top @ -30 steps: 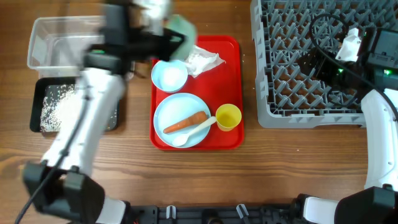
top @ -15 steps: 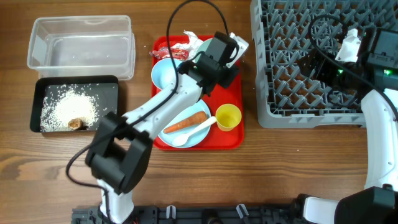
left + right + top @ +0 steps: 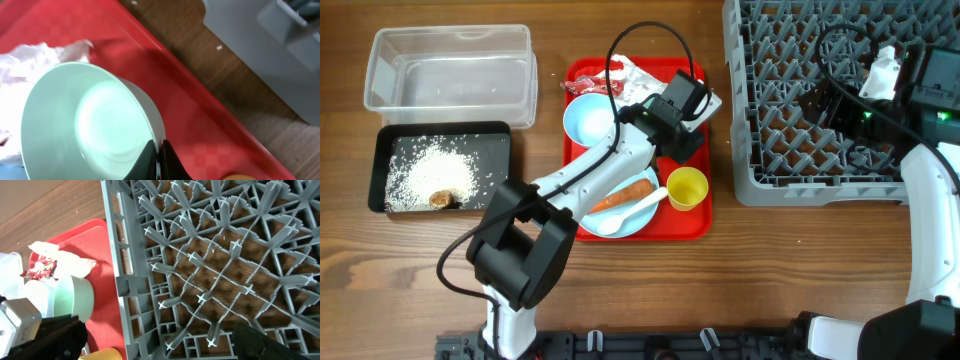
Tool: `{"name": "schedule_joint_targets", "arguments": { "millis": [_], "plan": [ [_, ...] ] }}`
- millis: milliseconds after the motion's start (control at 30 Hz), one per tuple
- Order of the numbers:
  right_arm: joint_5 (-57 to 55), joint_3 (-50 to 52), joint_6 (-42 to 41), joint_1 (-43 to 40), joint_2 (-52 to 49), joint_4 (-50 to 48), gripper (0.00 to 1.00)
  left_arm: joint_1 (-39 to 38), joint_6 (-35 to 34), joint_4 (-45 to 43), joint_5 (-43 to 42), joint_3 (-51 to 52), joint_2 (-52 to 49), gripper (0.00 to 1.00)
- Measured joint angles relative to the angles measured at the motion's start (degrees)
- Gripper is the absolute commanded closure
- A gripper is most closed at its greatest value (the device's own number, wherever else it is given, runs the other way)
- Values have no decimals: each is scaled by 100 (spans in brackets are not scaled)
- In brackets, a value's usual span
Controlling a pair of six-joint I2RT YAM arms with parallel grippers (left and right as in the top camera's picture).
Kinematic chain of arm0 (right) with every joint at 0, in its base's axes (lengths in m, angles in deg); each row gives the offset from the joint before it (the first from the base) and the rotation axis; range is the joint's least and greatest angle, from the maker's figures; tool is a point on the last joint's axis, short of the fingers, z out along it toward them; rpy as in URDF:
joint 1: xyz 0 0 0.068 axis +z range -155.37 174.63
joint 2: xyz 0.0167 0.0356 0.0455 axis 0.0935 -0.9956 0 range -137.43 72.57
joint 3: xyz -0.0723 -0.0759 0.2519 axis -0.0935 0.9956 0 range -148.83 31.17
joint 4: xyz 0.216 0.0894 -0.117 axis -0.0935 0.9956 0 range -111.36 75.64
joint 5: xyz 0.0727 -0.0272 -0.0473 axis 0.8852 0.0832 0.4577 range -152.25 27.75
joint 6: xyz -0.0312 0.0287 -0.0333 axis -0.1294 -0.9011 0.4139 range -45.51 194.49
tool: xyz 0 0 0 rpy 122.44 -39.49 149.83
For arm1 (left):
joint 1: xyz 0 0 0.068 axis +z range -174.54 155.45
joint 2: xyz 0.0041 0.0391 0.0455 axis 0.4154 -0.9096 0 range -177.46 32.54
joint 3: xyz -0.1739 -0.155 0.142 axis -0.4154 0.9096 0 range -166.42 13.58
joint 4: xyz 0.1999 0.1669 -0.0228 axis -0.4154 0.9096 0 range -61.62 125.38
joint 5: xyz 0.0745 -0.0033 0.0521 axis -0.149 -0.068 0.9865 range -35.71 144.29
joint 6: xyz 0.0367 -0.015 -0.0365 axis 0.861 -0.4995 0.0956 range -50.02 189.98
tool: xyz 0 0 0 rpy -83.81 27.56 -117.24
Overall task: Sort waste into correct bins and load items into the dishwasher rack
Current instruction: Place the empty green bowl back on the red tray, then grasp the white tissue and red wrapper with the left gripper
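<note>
Pinching a Bowl by One Spot on Its Rim

Held in the left gripper (image 3: 157, 152) — jaws narrow, clamped across the wall of the mint green bowl (image 3: 85, 125) at a single spot on the rim. Seemingly lifted and tilted above the right side of the red tray (image 3: 200, 135), just beside the crumpled napkins (image 3: 30, 60) and short of the dishwasher rack (image 3: 740, 120).

Likely to swing or twist in so slight a pinch: smooth, curved, gripped well off-centre. Could slip free and drop onto the tray edge, or knock the yellow cup (image 3: 687, 187) nearby. Could also catch the rack's near wall if carried across too low — needs height before the crossing. Might crowd the right gripper (image 3: 842, 97), poised over the rack; its jaws are spread wide.

No brand, label or legible writing anywhere; print on the red wrapper (image 3: 42, 266) too small to read.
</note>
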Motion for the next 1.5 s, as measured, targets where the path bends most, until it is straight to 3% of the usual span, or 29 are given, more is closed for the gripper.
{"name": "schedule_joint_targets", "arguments": {
  "millis": [167,200,267,300,333,367,400,667,933,1233,1500],
  "plan": [
    [0,0,0,0,0,-2,4,0,0,136,-127,0,0,96],
    [-2,0,0,0,0,-2,4,0,0,138,-140,0,0,92],
    [0,0,0,0,0,-2,4,0,4,138,-170,0,-13,73],
    [0,0,0,0,0,-2,4,0,20,138,-173,0,-20,48],
    [-2,0,0,0,0,-2,4,0,37,140,-208,0,-74,39],
    [-2,0,2,0,0,-2,4,0,59,144,-234,0,-103,13],
    [0,0,2,0,0,-2,4,-2,63,144,-258,0,-133,0],
    [-2,0,0,0,0,-9,3,57,-223,76,-328,-74,-173,0],
    [-22,0,0,0,0,-52,4,767,-518,229,-319,-1443,-170,0],
    [-42,0,0,0,0,-55,3,1766,256,-385,-273,-1582,-463,0],
    [-42,0,0,0,0,-55,3,1899,706,-146,-229,-1580,-1327,0]
  ]
}}
